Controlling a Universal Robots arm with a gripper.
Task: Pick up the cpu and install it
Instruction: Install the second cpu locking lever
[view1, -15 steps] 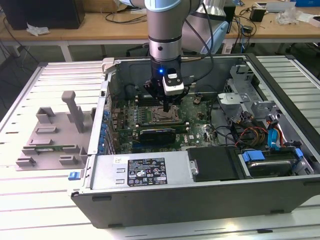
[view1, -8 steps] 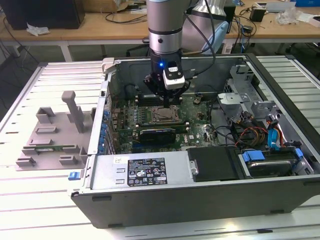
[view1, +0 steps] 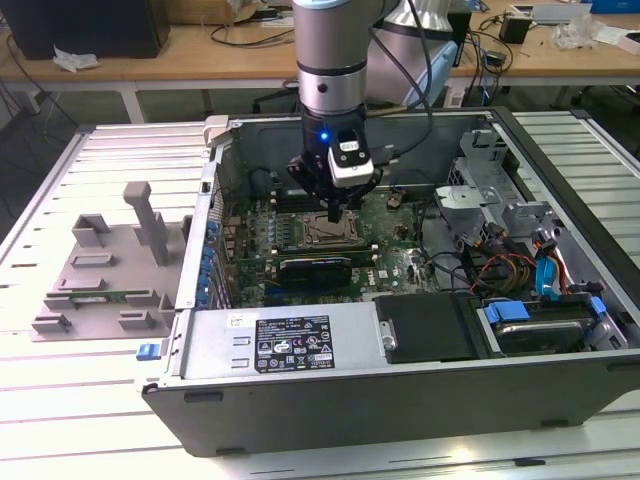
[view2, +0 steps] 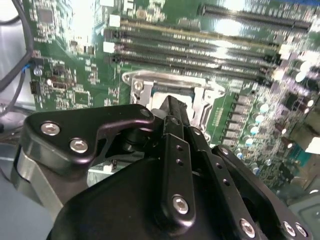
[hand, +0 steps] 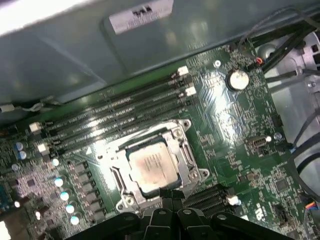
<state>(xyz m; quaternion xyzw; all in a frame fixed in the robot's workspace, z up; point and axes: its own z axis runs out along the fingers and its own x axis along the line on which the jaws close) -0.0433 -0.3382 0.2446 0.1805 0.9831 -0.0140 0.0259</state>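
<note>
Exterior view: my arm stands vertical over the open computer case, my gripper just above the socket frame; the case lies on a slatted white table. Second wrist view: my fingers look pressed together, the socket beyond. First wrist view: the cpu lies seated in the socket on the green motherboard, my fingertips at its edge.

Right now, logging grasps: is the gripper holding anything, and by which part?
Nothing visibly held: the shiny silver square cpu lies in the motherboard socket, gripper above its edge.
</note>
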